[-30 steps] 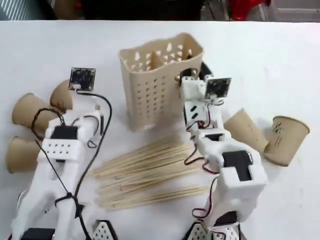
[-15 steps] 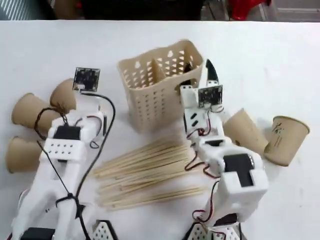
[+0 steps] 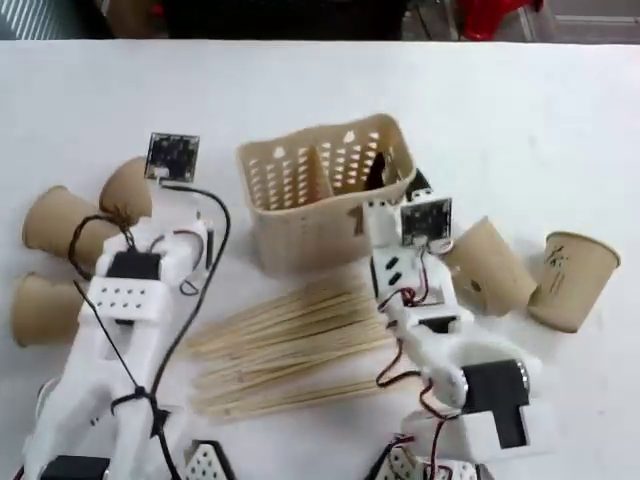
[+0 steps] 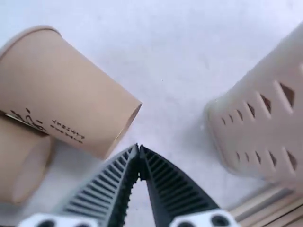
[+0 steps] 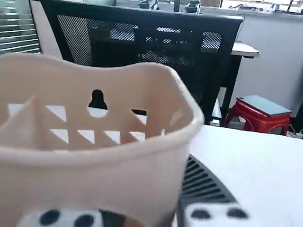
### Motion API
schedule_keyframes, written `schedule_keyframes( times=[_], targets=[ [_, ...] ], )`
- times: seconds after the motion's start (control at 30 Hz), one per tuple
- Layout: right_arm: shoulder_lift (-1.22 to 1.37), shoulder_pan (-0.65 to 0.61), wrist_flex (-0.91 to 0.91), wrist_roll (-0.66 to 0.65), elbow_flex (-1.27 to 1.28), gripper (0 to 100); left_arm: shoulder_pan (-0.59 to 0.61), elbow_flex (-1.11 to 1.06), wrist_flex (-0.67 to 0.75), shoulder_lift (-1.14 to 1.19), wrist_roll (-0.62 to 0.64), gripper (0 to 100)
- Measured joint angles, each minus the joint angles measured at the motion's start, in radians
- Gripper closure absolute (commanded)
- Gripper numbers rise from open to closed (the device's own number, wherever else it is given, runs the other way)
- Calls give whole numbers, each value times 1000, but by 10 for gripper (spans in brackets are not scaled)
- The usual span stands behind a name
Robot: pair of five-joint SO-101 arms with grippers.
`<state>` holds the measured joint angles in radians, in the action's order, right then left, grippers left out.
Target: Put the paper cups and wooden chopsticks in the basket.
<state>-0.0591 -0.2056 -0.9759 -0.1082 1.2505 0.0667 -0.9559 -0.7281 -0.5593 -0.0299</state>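
- High view: the basket [image 3: 300, 215] stands mid-table [image 3: 520, 110]. Its right-hand wall is pinched by the right gripper [image 3: 398, 185], one finger inside and one outside.
- Left gripper [image 4: 138, 160] is closed on nothing, tips meeting, low over the table just beside a cup [image 4: 61, 90] lying on its side.
- Three cups [image 3: 55, 222] lie by the left arm, two cups [image 3: 490, 265] by the right.
- Chopsticks [image 3: 290, 345] lie piled on the table between the arms, in front of the basket.

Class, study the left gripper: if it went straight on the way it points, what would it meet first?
Most likely the bare table, in the gap between the paper cup and the basket. The left gripper, fingers shut, points just past the cup's rim, so it might graze that first; depth is unclear.
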Motion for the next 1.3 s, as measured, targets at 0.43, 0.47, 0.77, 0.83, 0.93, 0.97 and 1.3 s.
schedule_keyframes(
  times=[0.43,0.47,0.77,0.83,0.93,0.97,1.3],
  targets=[
    [0,-3,143,2,9,832,11,253,-178,-204,3,814],
    [0,-3,143,2,9,832,11,290,-195,-219,3,794],
    [0,-3,143,2,9,832,-153,382,-256,-247,6,793],
    [0,3,143,2,9,832,-166,356,-232,-247,6,793],
    [0,6,143,2,9,832,-180,293,-167,-247,6,793],
    [0,6,143,2,9,832,-180,270,-143,-247,6,794],
    [0,6,143,2,9,832,-218,101,54,-247,9,839]
  ],
)
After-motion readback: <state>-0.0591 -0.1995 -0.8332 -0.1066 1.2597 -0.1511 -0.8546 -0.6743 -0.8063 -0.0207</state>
